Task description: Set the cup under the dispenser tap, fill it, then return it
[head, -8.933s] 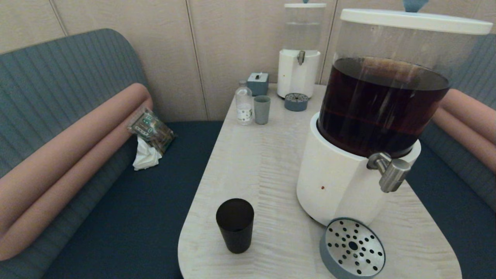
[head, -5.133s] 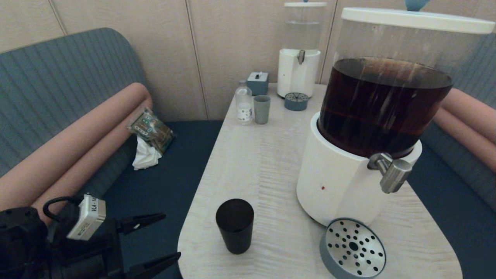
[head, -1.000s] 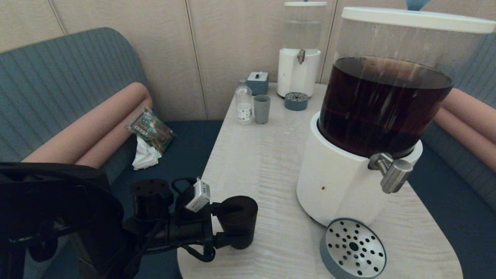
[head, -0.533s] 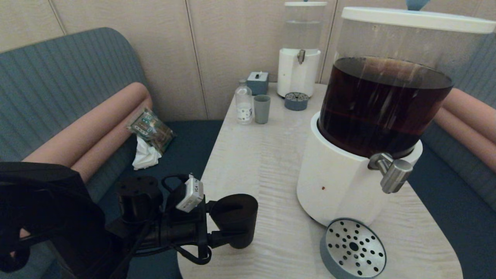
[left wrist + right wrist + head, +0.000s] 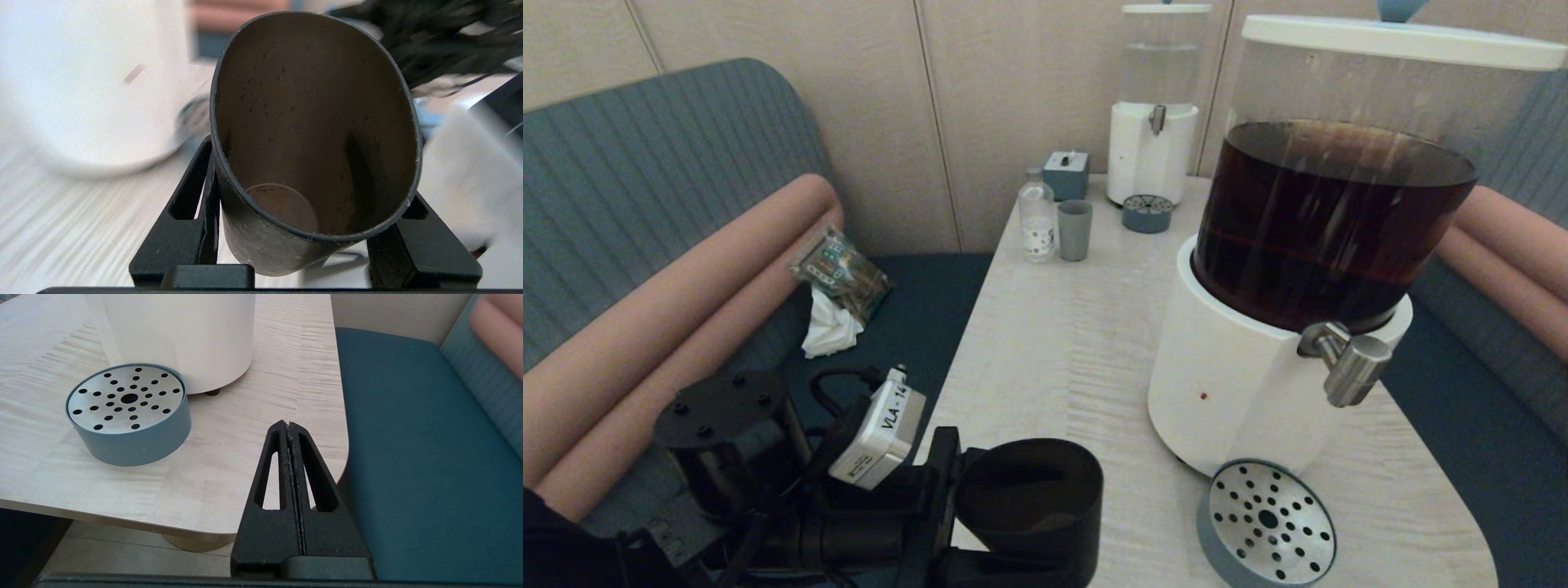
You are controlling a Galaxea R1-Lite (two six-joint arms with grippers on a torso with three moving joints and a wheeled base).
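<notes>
The black cup is off the table near its front left corner, slightly tilted, with my left gripper shut on its sides. In the left wrist view the cup sits between the two black fingers of the left gripper, and its bottom shows, with drops of liquid left inside the cup. The dispenser tap juts from the big white-based dispenser of dark liquid, well to the right of the cup. A round perforated drip tray lies under the tap. My right gripper is shut and empty, by the table's front right corner.
At the table's far end stand a smaller dispenser, its small drip tray, a grey-blue cup, a clear bottle and a small box. Blue bench seats flank the table; a packet lies on the left one.
The left gripper has tightened on the cup and lifted it off the table, up and nearer to the head camera. The right arm has not moved.
</notes>
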